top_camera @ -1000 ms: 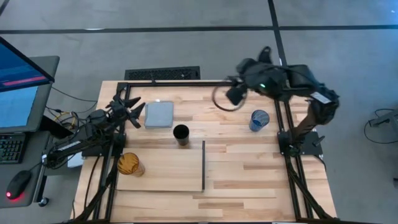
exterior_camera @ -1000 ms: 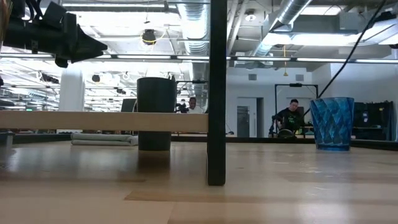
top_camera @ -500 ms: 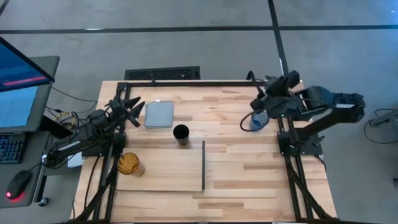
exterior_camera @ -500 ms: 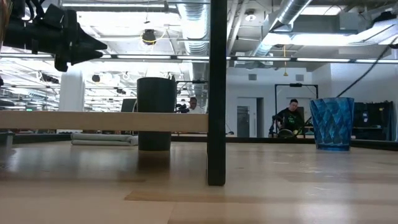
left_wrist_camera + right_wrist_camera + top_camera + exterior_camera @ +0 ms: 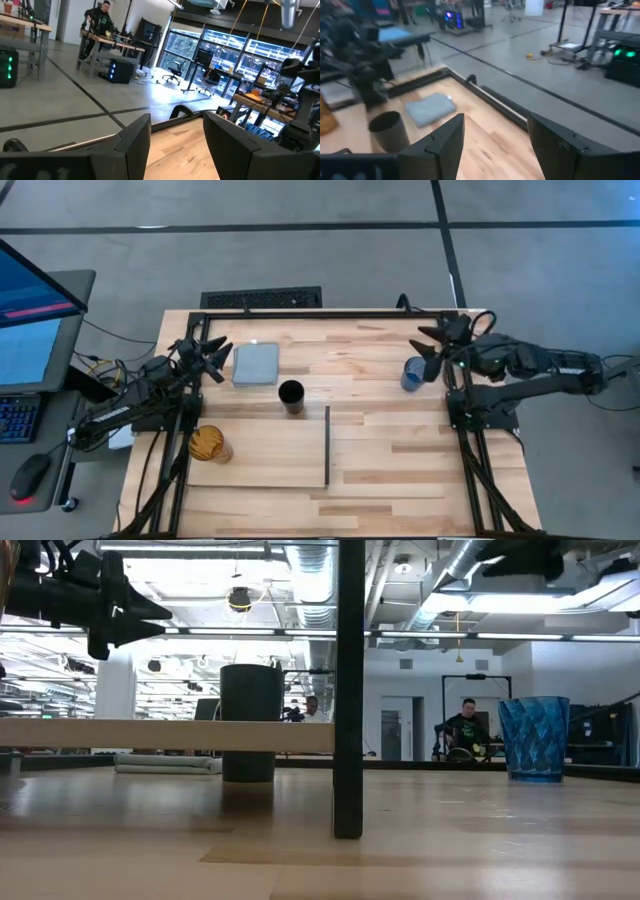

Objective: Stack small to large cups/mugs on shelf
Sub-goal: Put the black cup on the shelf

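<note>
Left arm idling at worktop [image 5: 380, 370] edge, right arm still moving back to its edge, jaws open & empty
Shelf [image 5: 265, 452] lying near front-left w/ amber cup [image 5: 208, 444] at its left end; blue cup [image 5: 415, 372] sitting beside right gripper [image 5: 433, 352]; black cup [image 5: 290, 394] standing mid-worktop; left gripper [image 5: 206, 358] hanging beside grey pad [image 5: 256, 364].

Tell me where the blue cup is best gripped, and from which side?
Probably at the rim, from above: the blue cup stands upright, mouth open, and widens upward in the low view. The right end effector, open, is beside it.
</note>
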You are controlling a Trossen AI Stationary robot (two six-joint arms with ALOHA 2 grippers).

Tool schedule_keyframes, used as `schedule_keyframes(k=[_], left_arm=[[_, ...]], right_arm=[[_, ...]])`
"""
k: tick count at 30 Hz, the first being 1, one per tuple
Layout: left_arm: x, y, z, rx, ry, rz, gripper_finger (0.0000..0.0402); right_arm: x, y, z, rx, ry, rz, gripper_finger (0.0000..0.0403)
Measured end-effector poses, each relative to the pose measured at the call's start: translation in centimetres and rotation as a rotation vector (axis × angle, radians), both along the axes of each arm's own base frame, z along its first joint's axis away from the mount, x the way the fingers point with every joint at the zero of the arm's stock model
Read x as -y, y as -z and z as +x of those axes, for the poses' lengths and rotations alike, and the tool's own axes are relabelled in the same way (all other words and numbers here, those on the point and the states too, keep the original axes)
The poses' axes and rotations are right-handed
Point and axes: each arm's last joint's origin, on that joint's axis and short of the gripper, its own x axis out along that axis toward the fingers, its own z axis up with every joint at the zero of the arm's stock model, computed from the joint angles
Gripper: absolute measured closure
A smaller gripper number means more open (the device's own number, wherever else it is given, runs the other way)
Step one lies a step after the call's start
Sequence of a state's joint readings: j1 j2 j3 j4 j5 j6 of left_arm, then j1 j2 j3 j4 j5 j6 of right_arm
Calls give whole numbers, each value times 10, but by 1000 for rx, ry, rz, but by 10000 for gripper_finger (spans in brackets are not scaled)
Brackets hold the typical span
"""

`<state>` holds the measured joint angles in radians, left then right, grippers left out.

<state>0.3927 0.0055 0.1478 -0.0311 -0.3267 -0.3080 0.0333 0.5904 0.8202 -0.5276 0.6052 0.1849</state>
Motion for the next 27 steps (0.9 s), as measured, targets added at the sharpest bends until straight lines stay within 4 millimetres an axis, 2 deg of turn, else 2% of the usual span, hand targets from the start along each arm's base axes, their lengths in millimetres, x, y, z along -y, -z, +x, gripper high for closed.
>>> schedule_keyframes(k=[8, 13, 22, 27], left_arm=[[0, 0, 0, -5, 1, -2, 228], [0, 1, 0, -22, -1, 9, 228], [0, 6, 0, -62, 0, -15, 228], [0, 8, 1, -45, 11, -66, 228]], right_arm=[[5, 37, -37, 211, -73, 150, 163], [5, 52, -52, 298, -32, 169, 163], [4, 56, -68, 302, -27, 123, 163], [-1, 54, -67, 282, -237, 69, 163]])
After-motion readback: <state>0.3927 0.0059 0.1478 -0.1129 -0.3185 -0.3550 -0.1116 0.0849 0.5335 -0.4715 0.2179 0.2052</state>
